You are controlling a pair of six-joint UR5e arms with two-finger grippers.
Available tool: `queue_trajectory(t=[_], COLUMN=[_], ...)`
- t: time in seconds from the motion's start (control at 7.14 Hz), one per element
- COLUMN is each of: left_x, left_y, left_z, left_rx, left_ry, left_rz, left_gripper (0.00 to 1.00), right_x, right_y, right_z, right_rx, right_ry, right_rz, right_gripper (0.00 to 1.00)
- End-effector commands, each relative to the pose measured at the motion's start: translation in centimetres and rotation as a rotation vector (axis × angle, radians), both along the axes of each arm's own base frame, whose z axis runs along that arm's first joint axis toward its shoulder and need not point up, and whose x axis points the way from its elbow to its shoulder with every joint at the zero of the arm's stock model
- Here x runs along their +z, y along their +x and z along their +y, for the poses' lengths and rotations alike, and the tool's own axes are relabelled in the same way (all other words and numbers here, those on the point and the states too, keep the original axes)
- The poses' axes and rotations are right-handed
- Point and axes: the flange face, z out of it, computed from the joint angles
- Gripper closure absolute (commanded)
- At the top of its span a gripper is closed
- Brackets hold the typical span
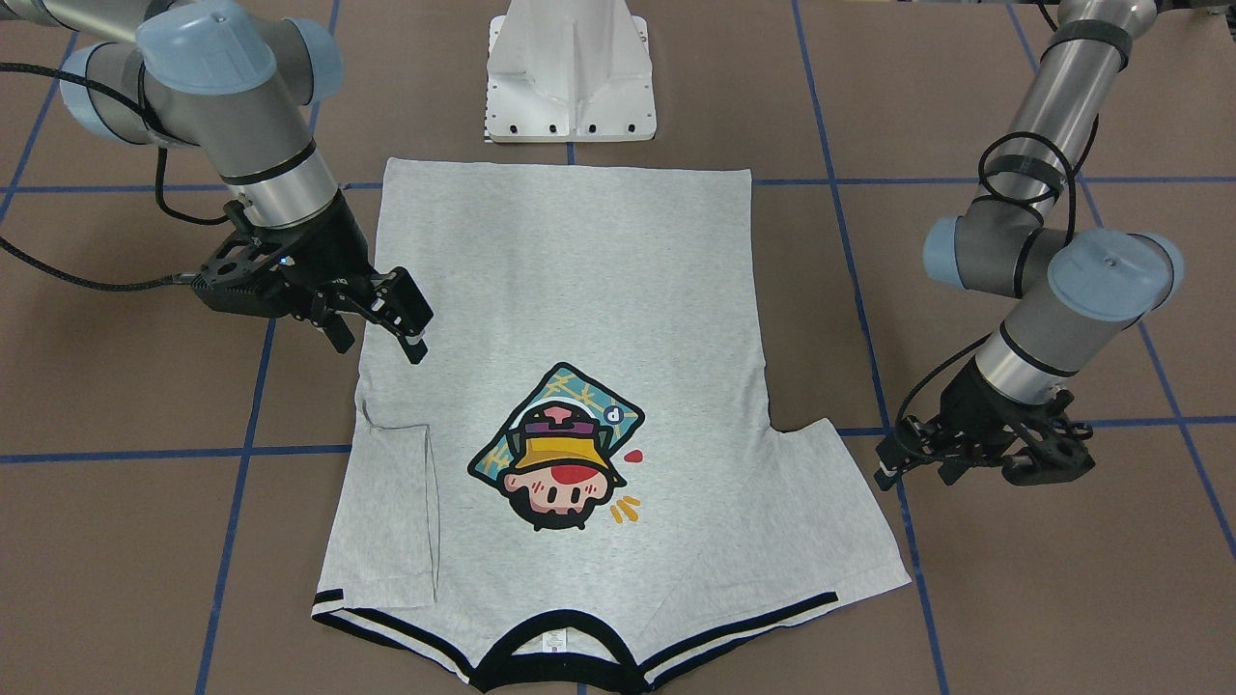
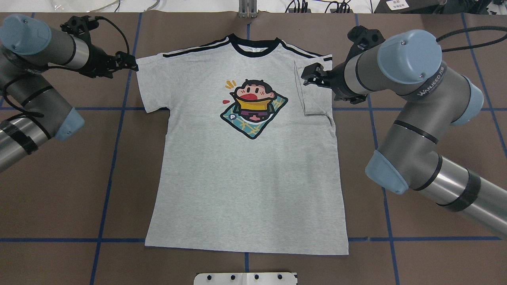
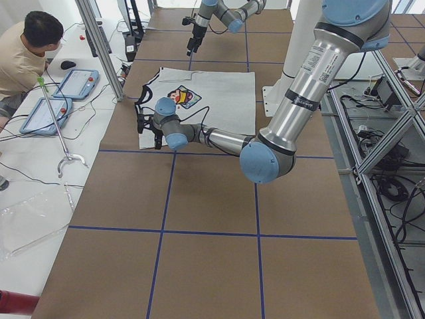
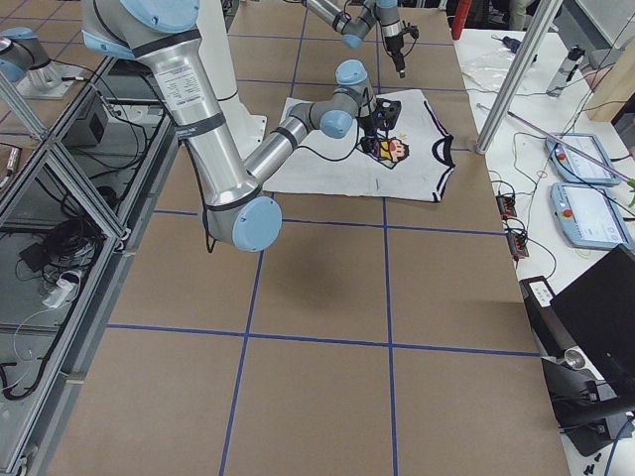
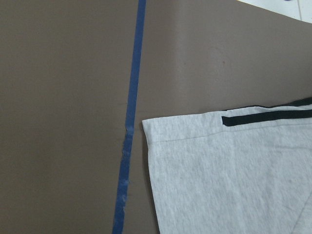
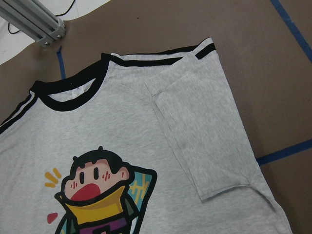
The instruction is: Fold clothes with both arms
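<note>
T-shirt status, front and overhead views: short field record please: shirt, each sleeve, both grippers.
shirt: grey T-shirt flat on the table, print up, collar away from the robot
right sleeve: folded in over the body
left sleeve: spread flat, not folded
right gripper: open, empty, over the shirt's edge near the folded sleeve
left gripper: at the spread sleeve's outer edge; open; sleeve corner lies flat, not lifted

Silver-grey tubular arms (image 2: 412, 132) — light-blue joint caps (image 2: 408, 49), black cables (image 1: 116, 286).
</note>
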Motion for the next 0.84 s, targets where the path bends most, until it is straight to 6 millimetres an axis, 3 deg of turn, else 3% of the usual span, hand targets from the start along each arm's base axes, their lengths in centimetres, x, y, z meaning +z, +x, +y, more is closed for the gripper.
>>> queue_trajectory(t=[0.0,0.28,0.56,0.7], left_x=[0.5,1.3,1.5,1.6], left_y=[2.0,3.1,5.0,5.0], left_z=[-2.1,-2.5,-5.0,-5.0], left_rx=[-0.063,-0.061,-0.085,-0.085], left_ry=[0.020,0.007,0.034,0.032], left_rz=[-0.001,-0.017,-0.015,-0.017], left_gripper=[0.08,0.27,0.32,0.36], right_x=[0.2,0.3,0.2,0.4], right_y=[0.3,0.3,0.8,0.7], right_z=[0.2,0.2,0.7,0.6], right_rx=[0.004,0.006,0.008,0.007], right_ry=[0.002,0.003,0.005,0.004], right_rz=[0.000,0.002,-0.001,0.002], right_gripper=[0.00,0.00,0.00,0.00])
